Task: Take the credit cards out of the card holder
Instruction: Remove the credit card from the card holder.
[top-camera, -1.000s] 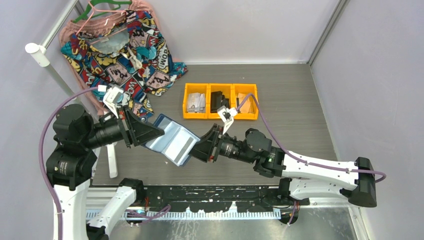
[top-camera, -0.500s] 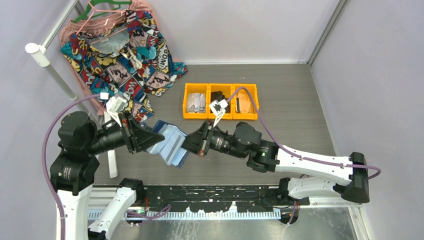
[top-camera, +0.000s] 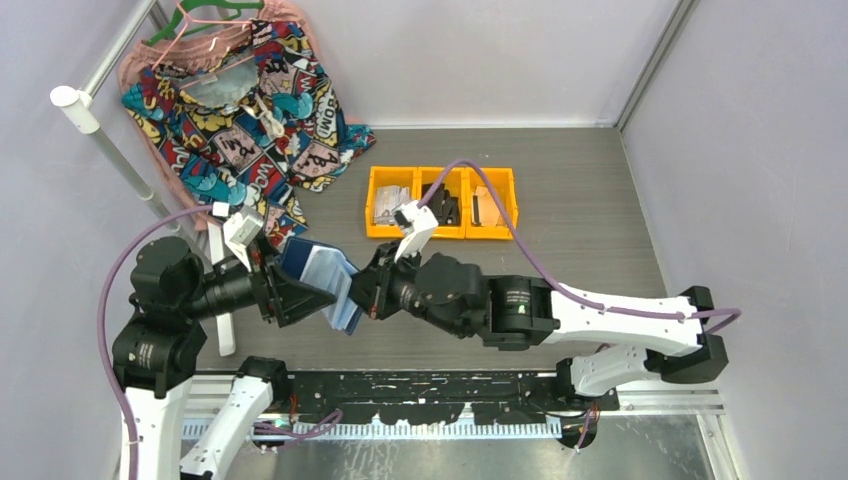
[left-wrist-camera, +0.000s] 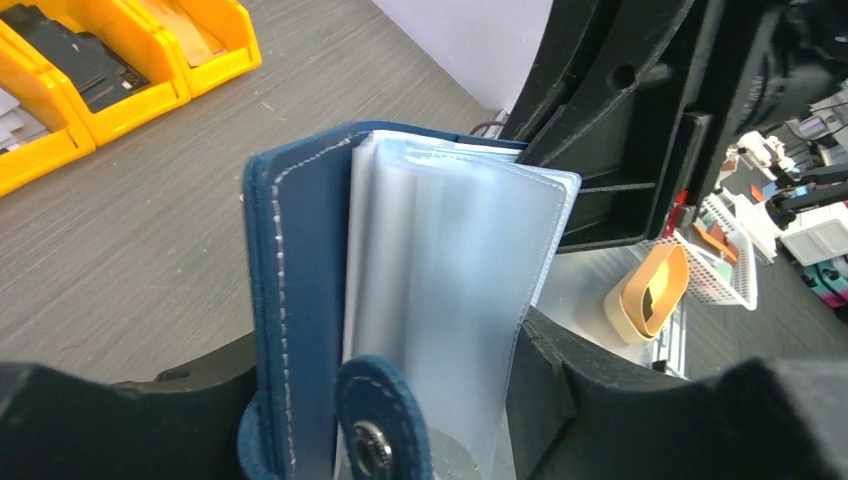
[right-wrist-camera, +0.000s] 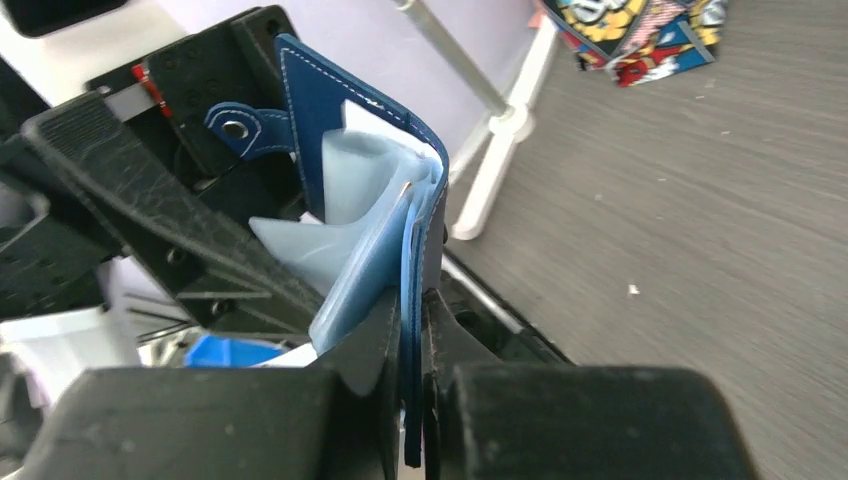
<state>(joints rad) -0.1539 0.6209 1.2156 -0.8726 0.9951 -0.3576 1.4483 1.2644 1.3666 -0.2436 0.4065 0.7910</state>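
Above the table's (top-camera: 600, 260) near edge, I am pinching one cover of the card holder (top-camera: 322, 283) with my right gripper (right-wrist-camera: 415, 330); my left gripper (left-wrist-camera: 385, 395) is standing spread around it. I am judging it light, floppy and slick-sleeved, and favouring the stitched cover edge.

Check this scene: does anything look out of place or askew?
Yes. A comic-print garment hangs from a rack in the far left corner, hangers attached, unlike the tidy row of yellow bins. The card holder is held half open above the table, one cover pinched by the right gripper, clear sleeves fanned.
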